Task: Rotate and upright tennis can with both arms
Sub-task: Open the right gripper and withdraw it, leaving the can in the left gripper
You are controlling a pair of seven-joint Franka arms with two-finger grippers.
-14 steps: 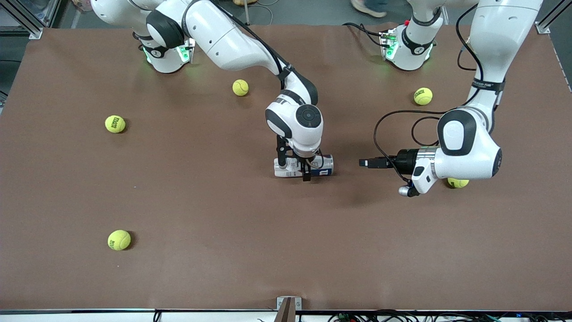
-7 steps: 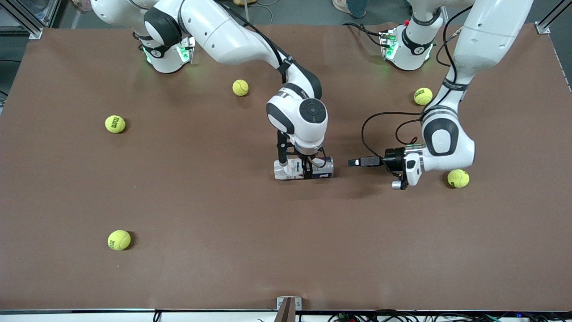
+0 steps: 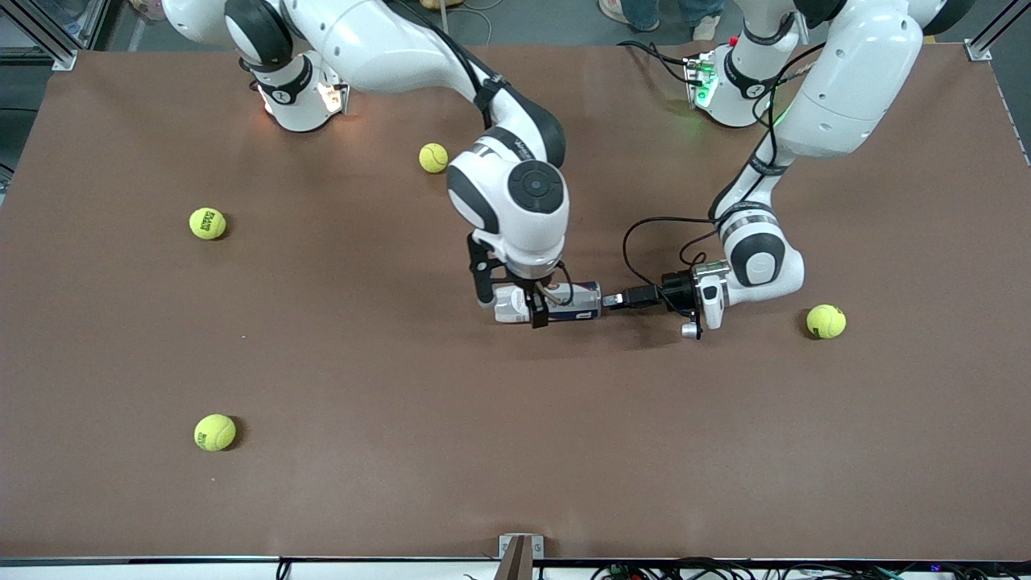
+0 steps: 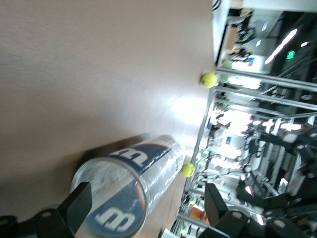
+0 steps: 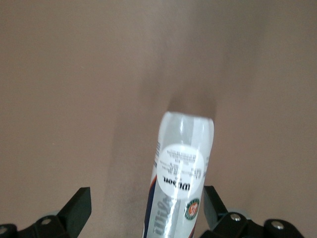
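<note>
While lying flat, tennis can (image 3: 548, 302) between both spread tools: right tool (image 3: 535, 308) well above, left tool (image 3: 614, 300) at its end.

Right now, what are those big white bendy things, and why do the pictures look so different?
They are two robot arms bolted to a brown table. The big picture looks down from a high camera facing them. The two small ones come from cameras on each arm's wrist. A clear tennis can lies on its side, and four yellow tennis balls sit scattered around. The right gripper is over the can's middle, fingers open well above it. The left gripper is at the can's end, also open. Nothing is squeezed yet.
</note>
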